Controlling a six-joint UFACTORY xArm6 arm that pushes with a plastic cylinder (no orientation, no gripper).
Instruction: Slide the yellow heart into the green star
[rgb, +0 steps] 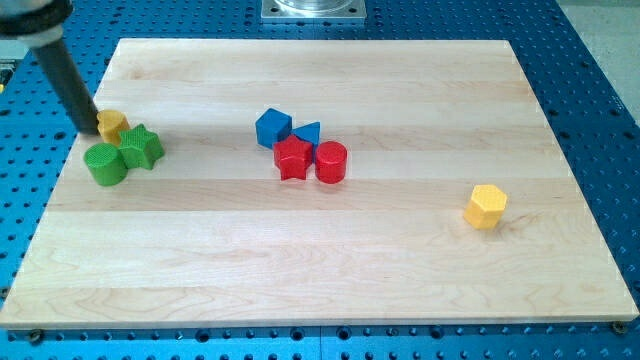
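Yellow heart (112, 124) is found near the left edge of the wooden board (320, 270), towards the view's top, and it is pressed against the green star (143, 146), which lies just below and to its right. A green cylinder (105, 164) is seen touching the star on the star's left, directly below the heart. My tip (92, 130) is placed against the heart's left side, with the dark rod slanting up towards the view's top left corner. No claw is carried by the arm, so nothing is gripped; contact is made by the rod's end alone.

Near the board's middle, a cluster of four blocks is gathered: a blue cube (272, 128), a blue triangle (308, 133) just to its right, a red star (292, 158) below them and a red cylinder (331, 162) touching that star on the right. A yellow hexagon (486, 206) is set well apart, on the view's right side. A blue perforated table (590, 60) is visible around the board.
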